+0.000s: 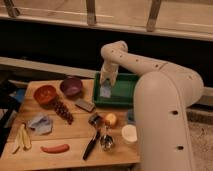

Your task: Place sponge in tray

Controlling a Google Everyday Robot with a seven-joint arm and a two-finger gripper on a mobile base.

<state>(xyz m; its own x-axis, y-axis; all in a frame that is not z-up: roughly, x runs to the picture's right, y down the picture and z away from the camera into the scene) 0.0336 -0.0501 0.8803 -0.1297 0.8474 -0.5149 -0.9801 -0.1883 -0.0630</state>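
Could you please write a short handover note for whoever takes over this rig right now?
Gripper: shut on the sponge, hanging over the left part of the tray.
Sponge: light blue, held in the gripper over the tray; whether it touches the tray floor cannot be told.
Tray: green, at the back right of the table, beside the purple bowl.
Done: sponge picked up and brought over the tray.
Left: lower if needed, open the gripper to release the sponge into the tray, then lift the arm clear.
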